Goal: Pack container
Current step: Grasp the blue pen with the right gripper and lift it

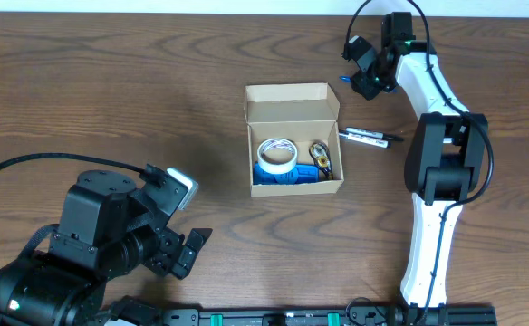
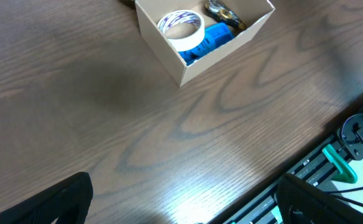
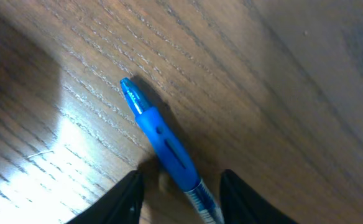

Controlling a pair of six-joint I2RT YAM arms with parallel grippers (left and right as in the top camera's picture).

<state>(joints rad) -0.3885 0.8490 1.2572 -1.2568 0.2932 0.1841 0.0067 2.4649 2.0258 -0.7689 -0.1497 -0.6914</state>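
The container (image 1: 292, 93) is a tan cardboard box at mid-table with its flap lid open to the far side. It also shows in the left wrist view (image 2: 160, 46). Inside lie a white tape roll (image 1: 276, 152), a blue object (image 1: 292, 176) and a small dark and gold item (image 1: 321, 156). My right gripper (image 1: 366, 77) is beyond the box's right corner. Its fingers (image 3: 178, 199) are spread on either side of a blue pen (image 3: 163, 140), with a gap on each side. My left gripper (image 1: 187, 249) is open and empty at the near left, high over the table (image 2: 181, 199).
A black and white marker (image 1: 371, 137) lies on the table just right of the box. The table's near edge and a black rail with green parts (image 2: 337, 162) run along the front.
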